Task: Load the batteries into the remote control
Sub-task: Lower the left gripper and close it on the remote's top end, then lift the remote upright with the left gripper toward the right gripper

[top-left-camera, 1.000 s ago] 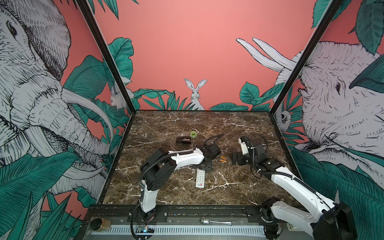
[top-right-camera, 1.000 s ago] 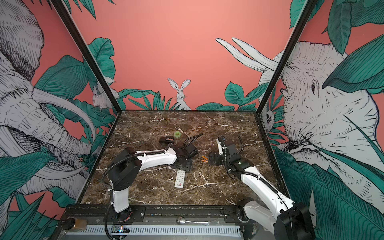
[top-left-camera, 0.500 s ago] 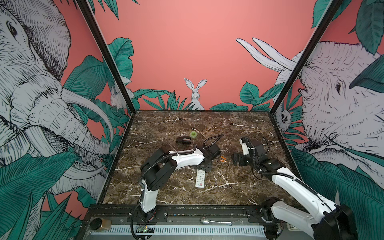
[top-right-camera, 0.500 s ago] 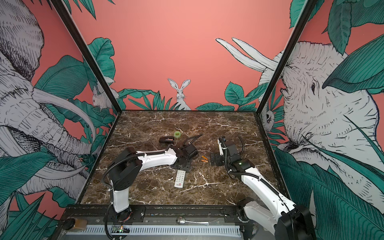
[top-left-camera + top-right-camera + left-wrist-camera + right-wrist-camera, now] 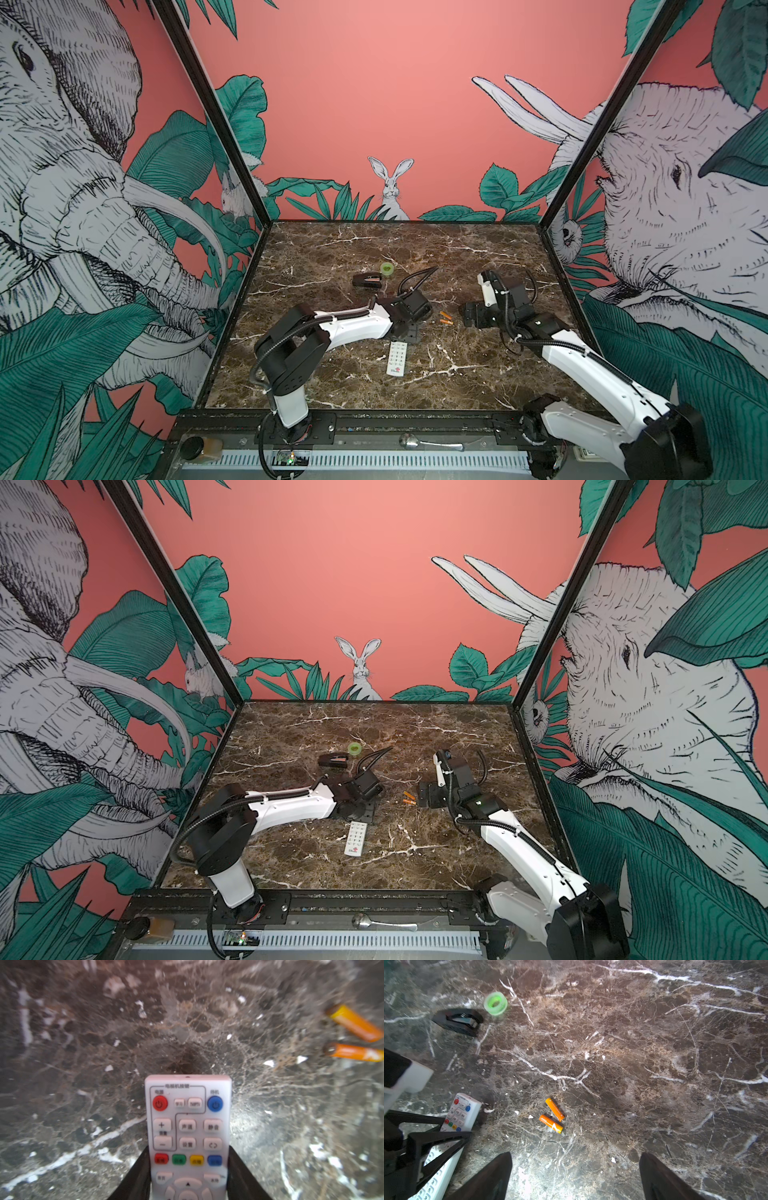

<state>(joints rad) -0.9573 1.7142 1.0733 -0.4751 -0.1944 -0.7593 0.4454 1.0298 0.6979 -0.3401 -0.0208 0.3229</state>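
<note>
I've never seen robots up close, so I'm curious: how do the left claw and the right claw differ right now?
The left claw grips the sides of the white remote; the right claw stands wide open, holding nothing. The left claw sits low at the remote on the table; the right claw hangs above the table, with the two orange batteries lying ahead of it. Both have black, tapered fingers.

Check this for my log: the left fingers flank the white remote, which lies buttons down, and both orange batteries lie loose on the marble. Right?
One thing is wrong: the remote lies buttons up, as the left wrist view shows. The left fingers do flank it, and both orange batteries lie loose on the marble.
</note>
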